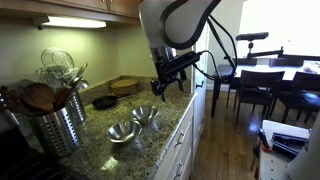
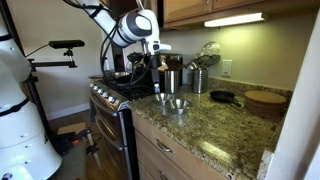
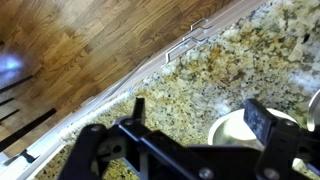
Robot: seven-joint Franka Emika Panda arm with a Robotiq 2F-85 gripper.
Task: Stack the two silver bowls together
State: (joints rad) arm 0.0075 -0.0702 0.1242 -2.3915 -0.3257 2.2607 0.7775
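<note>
Two shiny silver bowls stand side by side on the granite counter (image 1: 100, 150), one nearer (image 1: 122, 131) and one just behind it (image 1: 146, 115). In an exterior view they show close together (image 2: 178, 104). My gripper (image 1: 158, 87) hangs above the counter, up and behind the bowls, open and empty; it also shows in an exterior view (image 2: 153, 72). In the wrist view the open fingers (image 3: 200, 118) frame bare granite, and one bowl (image 3: 232, 130) lies by the right finger, partly hidden behind it.
A ribbed steel utensil canister (image 1: 55, 128) stands at the counter's near end. A dark flat pan (image 1: 105, 101) and a wooden board (image 1: 127, 85) lie by the wall. A stove (image 2: 112, 92) adjoins the counter. The counter edge drops to a wood floor (image 3: 90, 40).
</note>
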